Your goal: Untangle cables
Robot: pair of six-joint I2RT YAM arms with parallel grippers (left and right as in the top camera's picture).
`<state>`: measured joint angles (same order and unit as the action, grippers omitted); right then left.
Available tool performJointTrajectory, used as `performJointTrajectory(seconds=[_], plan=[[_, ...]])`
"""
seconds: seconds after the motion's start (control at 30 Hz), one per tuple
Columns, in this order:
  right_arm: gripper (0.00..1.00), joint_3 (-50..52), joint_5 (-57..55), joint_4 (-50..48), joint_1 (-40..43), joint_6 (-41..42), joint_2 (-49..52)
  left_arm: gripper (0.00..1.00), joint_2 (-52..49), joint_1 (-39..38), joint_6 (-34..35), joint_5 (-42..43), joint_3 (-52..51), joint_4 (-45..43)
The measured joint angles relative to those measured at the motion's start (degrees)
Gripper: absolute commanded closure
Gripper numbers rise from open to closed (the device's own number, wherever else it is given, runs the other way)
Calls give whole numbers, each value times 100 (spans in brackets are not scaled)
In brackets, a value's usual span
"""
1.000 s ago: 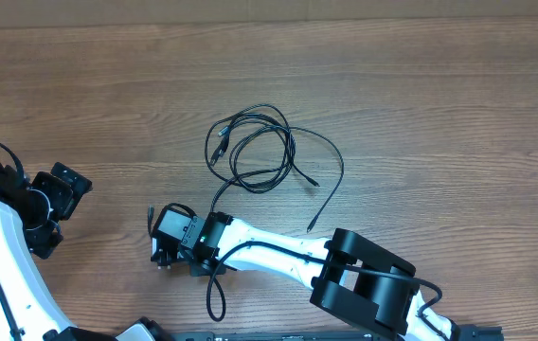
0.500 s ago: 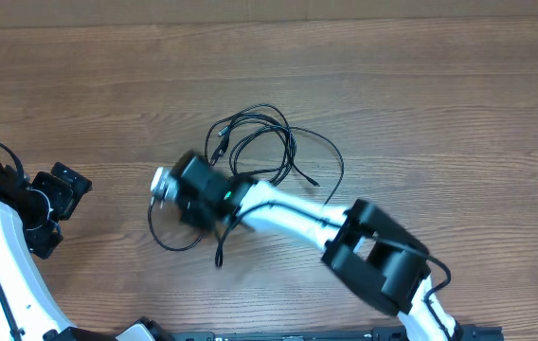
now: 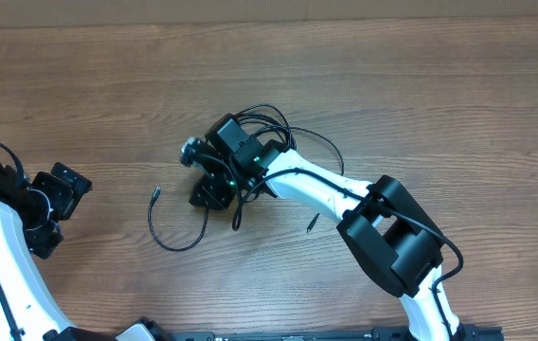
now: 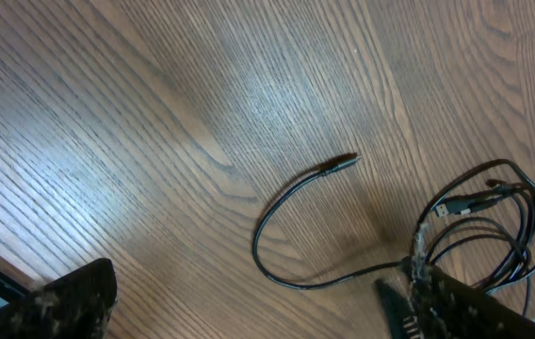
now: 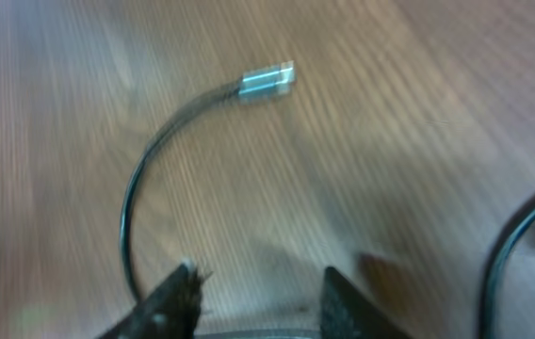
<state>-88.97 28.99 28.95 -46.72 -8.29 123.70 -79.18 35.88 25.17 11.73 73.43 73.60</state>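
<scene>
Now up at the cables (image 5: 267, 81), the right gripper (image 5: 258, 287) has parted, empty; left gripper (image 3: 58, 210) wide open.

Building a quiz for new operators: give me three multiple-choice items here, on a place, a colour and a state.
1. The loose cable end lies: A between the tangle and the left arm; B beyond the tangle; C under the right arm.
2. The plug in the right wrist view is: A red; B silvery; C yellow.
3. The left arm's fingers are: A shut on a cable; B shut, empty; C open, empty.
A, the overhead view shows it there; B, it glints metallic; C, they stand apart with no cable near.
</scene>
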Motion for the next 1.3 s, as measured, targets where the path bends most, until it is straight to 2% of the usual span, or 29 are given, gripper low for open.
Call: performJointTrajectory(seconds=[0.17, 0.3, 0.53, 0.7, 1.3], plan=[[52, -439, -52, 1126, -129, -769, -7, 1, 0, 0, 0, -2, 0, 0], [51, -557, -505, 1517, -435, -1585, -22, 0, 0, 0, 0, 0, 0, 0], [50, -509, -1495, 1576, -1078, -2916, -22, 1, 4, 0, 0, 0, 0, 0], [50, -470, -2153, 1534, -1152, -3683, -22, 0, 4, 0, 0, -2, 0, 0], [50, -461, -2321, 1088, -962, -4087, 350, 0, 4, 0, 0, 0, 0, 2]])
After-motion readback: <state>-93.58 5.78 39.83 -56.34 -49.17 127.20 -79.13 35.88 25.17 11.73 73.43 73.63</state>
